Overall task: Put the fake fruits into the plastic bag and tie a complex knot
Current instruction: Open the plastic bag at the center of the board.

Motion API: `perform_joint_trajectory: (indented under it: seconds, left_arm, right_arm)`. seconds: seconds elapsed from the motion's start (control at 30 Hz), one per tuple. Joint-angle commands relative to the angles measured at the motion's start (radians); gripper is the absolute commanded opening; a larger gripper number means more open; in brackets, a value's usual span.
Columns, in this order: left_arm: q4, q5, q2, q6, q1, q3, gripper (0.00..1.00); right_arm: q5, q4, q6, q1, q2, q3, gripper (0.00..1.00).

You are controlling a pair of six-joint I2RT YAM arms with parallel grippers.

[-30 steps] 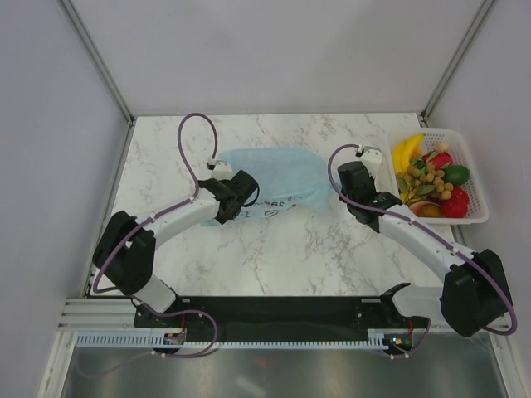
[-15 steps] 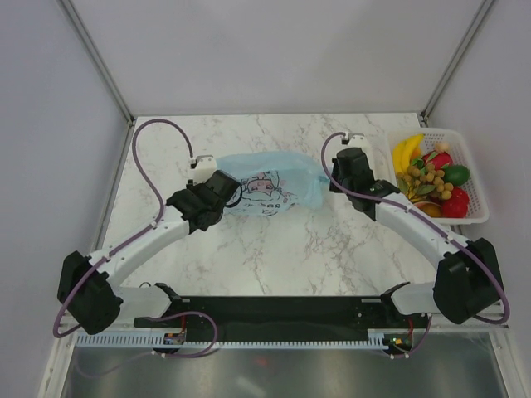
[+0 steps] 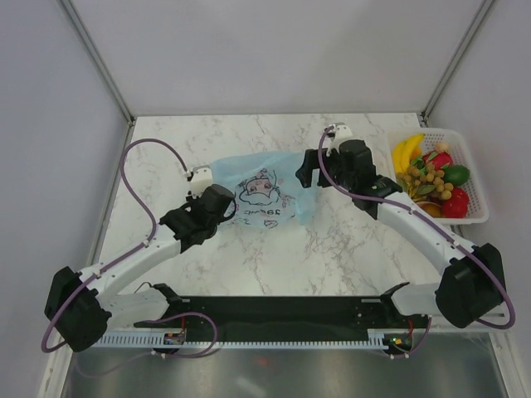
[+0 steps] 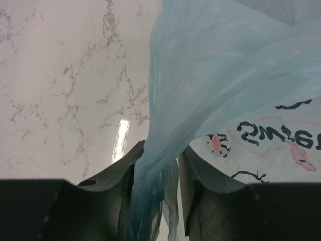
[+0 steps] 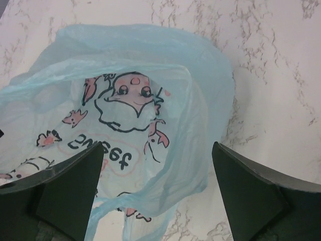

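1. Plastic bag [image 3: 270, 191] lay on the marble surface [image 3: 274, 249] between the two arms, printed panel facing up.
2. Left claw [image 4: 161, 153] was clamped on a bunched edge of the bag.
3. Right claw [image 5: 158, 148] hung over the bag's other side, jaws wide apart, holding nothing.
4. Fake fruits [image 3: 431, 178] sat in the white basket [image 3: 479, 199] at the surface's right edge.

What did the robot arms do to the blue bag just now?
The right gripper swung toward the far side, opened its jaws wide and let the plastic bag go. The left gripper shifted slightly left with the bag's edge pinched. The bag spread out, showing its cartoon print. The fake fruits stayed in the basket.
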Motion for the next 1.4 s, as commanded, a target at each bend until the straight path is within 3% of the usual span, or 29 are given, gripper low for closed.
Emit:
perform_joint_trajectory:
  seconds: [0.0, 0.33, 0.53, 0.63, 0.67, 0.73, 0.8, 0.83, 0.97, 1.23, 1.37]
  left_arm:
    - [0.087, -0.023, -0.01, -0.07, -0.011, -0.011, 0.39]
    - [0.105, -0.021, 0.016, -0.095, -0.057, -0.028, 0.39]
    - [0.108, -0.072, -0.053, -0.162, -0.123, -0.102, 0.4]
    - [0.107, -0.102, -0.068, -0.167, -0.143, -0.111, 0.4]
    - [0.105, -0.108, -0.072, -0.167, -0.146, -0.114, 0.41]
    - [0.104, -0.121, -0.083, -0.167, -0.169, -0.123, 0.42]
    - [0.107, -0.153, -0.098, -0.164, -0.206, -0.132, 0.55]
    - [0.105, -0.165, -0.1, -0.16, -0.214, -0.132, 0.7]
    - [0.09, -0.167, -0.102, -0.117, -0.217, -0.113, 0.9]
    - [-0.031, -0.167, -0.192, -0.068, -0.217, -0.017, 0.94]
    - [-0.047, -0.07, -0.232, 0.021, -0.217, 0.044, 0.95]
  right_arm:
    - [-0.062, 0.016, 0.0, 0.007, -0.066, -0.065, 0.98]
    - [0.111, -0.008, 0.017, 0.094, -0.017, -0.17, 0.96]
    - [0.14, 0.067, -0.019, 0.094, 0.099, -0.11, 0.73]
    - [0.163, 0.113, -0.035, 0.111, 0.146, -0.057, 0.55]
    - [0.166, 0.128, -0.041, 0.118, 0.159, -0.041, 0.54]
    - [0.176, 0.133, -0.067, 0.143, 0.192, 0.005, 0.54]
    - [0.174, 0.171, -0.092, 0.164, 0.216, 0.054, 0.55]
    - [0.189, 0.171, -0.113, 0.183, 0.239, 0.069, 0.55]
    - [0.2, 0.176, -0.13, 0.188, 0.262, 0.105, 0.61]
    - [0.263, 0.188, -0.158, 0.188, 0.238, 0.043, 0.66]
    - [0.271, 0.214, -0.152, 0.186, 0.241, 0.023, 0.69]
